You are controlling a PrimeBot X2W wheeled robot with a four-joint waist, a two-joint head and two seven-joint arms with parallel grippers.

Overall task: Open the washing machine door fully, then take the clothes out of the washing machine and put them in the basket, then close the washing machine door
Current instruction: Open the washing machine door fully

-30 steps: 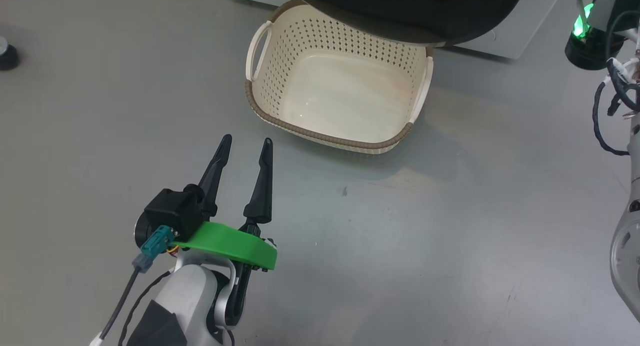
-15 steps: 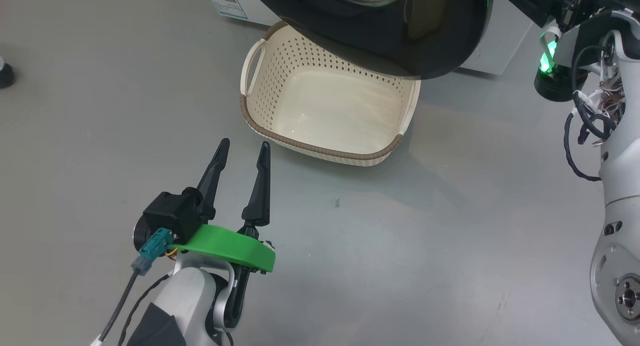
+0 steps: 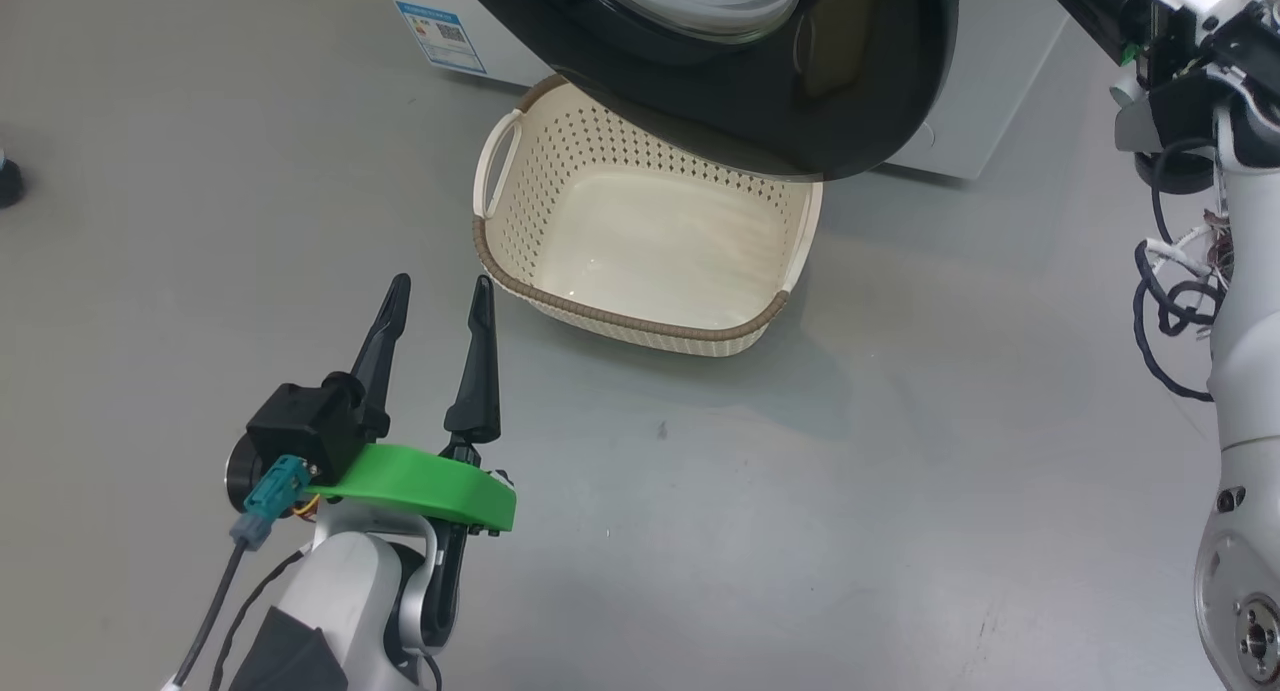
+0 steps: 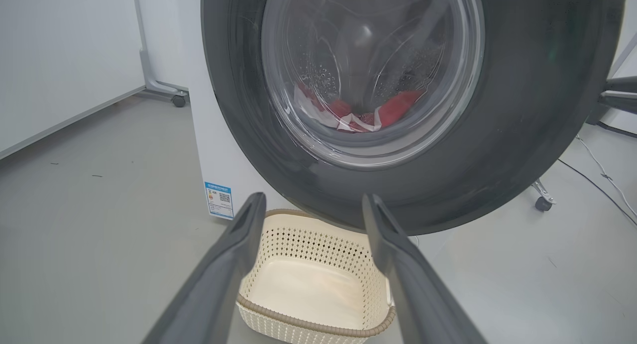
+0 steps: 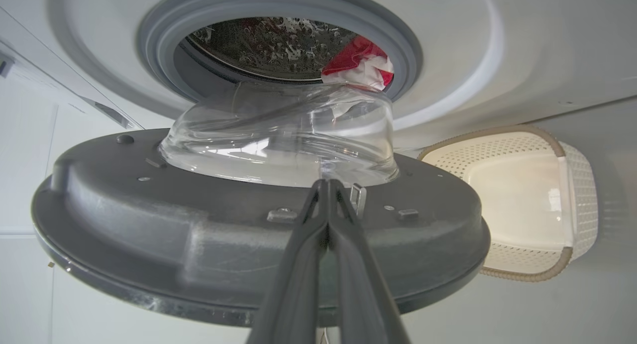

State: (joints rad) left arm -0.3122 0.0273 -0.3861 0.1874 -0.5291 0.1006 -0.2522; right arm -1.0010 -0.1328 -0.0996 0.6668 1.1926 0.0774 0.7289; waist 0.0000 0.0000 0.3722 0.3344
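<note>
The washing machine door (image 3: 800, 91) hangs partly open above the far side of the basket (image 3: 620, 316); its black rim and glass face me in the left wrist view (image 4: 522, 110). Red and white clothes (image 4: 363, 112) lie in the drum behind the glass. My left gripper (image 3: 435, 291) stands open over the floor, just left of the basket (image 4: 308, 324). My right gripper (image 5: 326, 182) is shut, its tips against the door's grey inner face (image 5: 199, 244) at the foot of the glass bowl (image 5: 278, 135). Clothes (image 5: 358, 60) show at the grey-ringed opening of the washing machine (image 5: 448, 60).
Grey floor spreads around the basket (image 5: 577, 184). The white machine body carries a blue label (image 4: 219, 199). A castor (image 4: 542, 204) and a cable (image 4: 597, 170) sit right of the machine, a wheeled white panel (image 4: 176, 101) to its left. My right arm (image 3: 1240, 371) rises at the right edge.
The head camera has tilted up, so the basket sits lower in the picture and more of the door and machine shows. Both grippers keep their states.
</note>
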